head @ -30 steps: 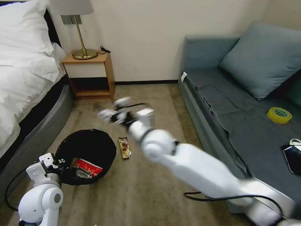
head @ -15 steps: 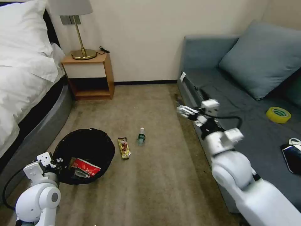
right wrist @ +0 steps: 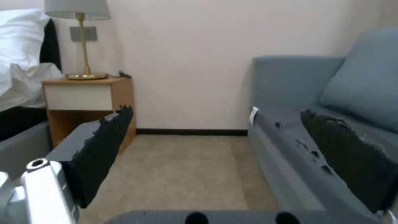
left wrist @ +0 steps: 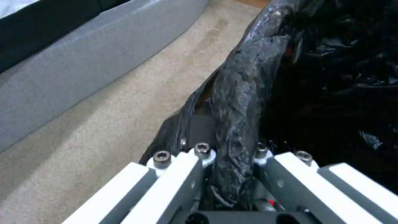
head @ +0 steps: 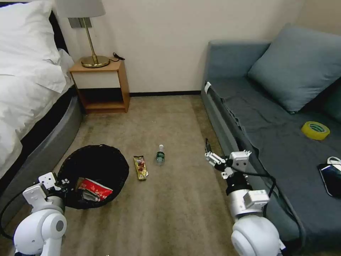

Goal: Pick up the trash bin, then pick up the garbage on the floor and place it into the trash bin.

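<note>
The trash bin [head: 96, 160], lined with a black bag, sits on the floor at the left. My left gripper [head: 60, 184] is shut on its near rim; in the left wrist view the rim [left wrist: 244, 93] passes between the closed fingers of the left gripper [left wrist: 228, 149]. A red-and-white packet [head: 94, 188] lies inside the bin. On the carpet to its right lie a brown-yellow snack wrapper [head: 141, 167] and a small clear bottle [head: 160, 156] with a green label. My right gripper [head: 209, 152] hangs open and empty beside the sofa front; its pads [right wrist: 104, 149] stand wide apart around the right gripper's middle [right wrist: 224, 146].
A bed [head: 32, 89] runs along the left and a wooden nightstand [head: 101, 83] with a lamp stands at the back. A grey sofa [head: 270, 135] on the right carries a cushion, a yellow tape roll [head: 315, 130] and a phone [head: 332, 177]. Open carpet [head: 170, 206] lies between.
My right arm swung from over the floor near the bin across to the sofa side, then drew back and lower, uncovering the bottle. The left gripper stays on the bin rim.
</note>
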Robot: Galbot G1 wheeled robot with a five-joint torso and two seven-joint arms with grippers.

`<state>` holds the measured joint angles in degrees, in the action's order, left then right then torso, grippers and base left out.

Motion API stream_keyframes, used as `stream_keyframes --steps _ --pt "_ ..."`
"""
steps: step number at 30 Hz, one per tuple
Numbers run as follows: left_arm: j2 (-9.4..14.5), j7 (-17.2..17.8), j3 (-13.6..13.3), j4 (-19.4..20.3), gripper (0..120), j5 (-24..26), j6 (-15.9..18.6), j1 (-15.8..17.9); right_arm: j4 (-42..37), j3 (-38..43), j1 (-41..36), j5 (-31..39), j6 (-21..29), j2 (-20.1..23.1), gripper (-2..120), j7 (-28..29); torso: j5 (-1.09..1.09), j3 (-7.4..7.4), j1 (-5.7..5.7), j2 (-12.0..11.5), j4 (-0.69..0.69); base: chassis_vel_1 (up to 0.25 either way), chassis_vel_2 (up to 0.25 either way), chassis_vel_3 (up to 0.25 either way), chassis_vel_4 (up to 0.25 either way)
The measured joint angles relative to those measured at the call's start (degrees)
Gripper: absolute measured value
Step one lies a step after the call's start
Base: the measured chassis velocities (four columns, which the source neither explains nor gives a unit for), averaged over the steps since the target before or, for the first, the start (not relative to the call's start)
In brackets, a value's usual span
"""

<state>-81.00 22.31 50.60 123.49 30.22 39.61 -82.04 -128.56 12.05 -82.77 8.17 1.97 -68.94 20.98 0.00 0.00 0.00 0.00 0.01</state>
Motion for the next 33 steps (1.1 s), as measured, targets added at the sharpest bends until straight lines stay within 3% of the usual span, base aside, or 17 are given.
stream_keyframes --steps 10,33 --pt "-0.2 0.0 0.5 0.6 2 0.1 0.0 -0.1 0.8 -0.7 0.9 0.9 -0.6 0.4 100 -0.8 0.0 0.0 0.0 0.0 0.0 -0.039 0.041 0.039 -0.033" --pt "-0.8 0.0 0.4 -0.9 2 -0.1 -0.2 0.6 3.5 -1.8 3.4 1.9 -1.8 1.2 100 -1.2 0.01 0.01 0.0 0.0 0.0 -0.182 0.182 0.184 -0.181"
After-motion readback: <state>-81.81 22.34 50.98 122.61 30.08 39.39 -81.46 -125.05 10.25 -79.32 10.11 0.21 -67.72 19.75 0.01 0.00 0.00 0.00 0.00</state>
